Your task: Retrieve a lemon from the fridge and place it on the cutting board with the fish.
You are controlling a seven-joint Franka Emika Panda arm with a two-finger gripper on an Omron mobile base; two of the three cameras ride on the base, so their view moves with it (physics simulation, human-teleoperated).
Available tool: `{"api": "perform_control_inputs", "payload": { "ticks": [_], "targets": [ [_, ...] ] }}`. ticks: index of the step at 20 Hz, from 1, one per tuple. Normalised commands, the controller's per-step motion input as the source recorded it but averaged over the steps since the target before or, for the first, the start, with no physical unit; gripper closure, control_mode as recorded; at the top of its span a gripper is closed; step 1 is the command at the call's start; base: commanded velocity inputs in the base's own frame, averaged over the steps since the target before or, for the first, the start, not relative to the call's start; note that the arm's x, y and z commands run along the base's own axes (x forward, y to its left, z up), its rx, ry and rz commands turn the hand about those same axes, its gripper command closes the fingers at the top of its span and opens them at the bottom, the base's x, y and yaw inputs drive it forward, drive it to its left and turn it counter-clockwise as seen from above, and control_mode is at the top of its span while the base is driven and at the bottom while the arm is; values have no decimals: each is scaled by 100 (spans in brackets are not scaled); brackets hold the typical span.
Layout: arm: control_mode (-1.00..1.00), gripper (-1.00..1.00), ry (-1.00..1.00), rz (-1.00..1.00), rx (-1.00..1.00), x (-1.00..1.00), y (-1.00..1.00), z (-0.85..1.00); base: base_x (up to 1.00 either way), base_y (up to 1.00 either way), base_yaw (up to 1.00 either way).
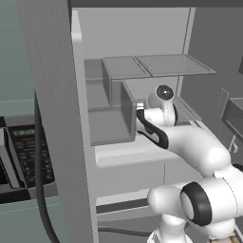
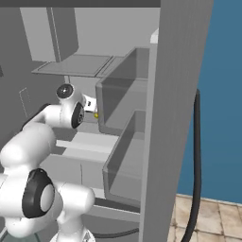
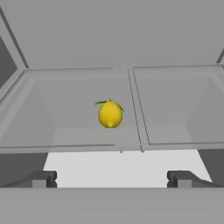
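Observation:
The fridge [image 1: 52, 95] stands open, its steel door [image 2: 177, 94] swung out towards me. A small bright yellow lemon [image 3: 110, 114] with green leaves lies on a pale grey shelf inside, just left of the shelf's centre seam. In the right base view the lemon [image 2: 96, 115] shows as a yellow speck just beyond the hand. My gripper [image 3: 111, 178] is open, its dark fingertips [image 3: 41, 178] spread wide, short of the lemon with nothing between them. The arm's wrist [image 1: 161, 102] reaches into the fridge at shelf height. The cutting board and the fish are out of view.
Translucent grey door bins [image 1: 111, 118] [image 2: 127, 156] flank the arm on both sides. Glass shelves [image 1: 161, 65] sit above the hand. A microwave with a keypad [image 1: 28, 152] is left of the fridge door. A black handle runs down the door.

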Motion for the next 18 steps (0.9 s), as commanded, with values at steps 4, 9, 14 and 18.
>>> {"api": "perform_control_inputs", "payload": {
  "ticks": [4,9,14,18],
  "targets": [
    [-100,-100,2,0,0,36,0,-4,0,0,0],
    [-100,-100,2,0,0,34,0,-10,0,0,0],
    [-100,-100,2,0,0,31,0,-13,0,0,0],
    [-100,-100,1,0,0,24,0,-19,0,0,0]
  ]
}}
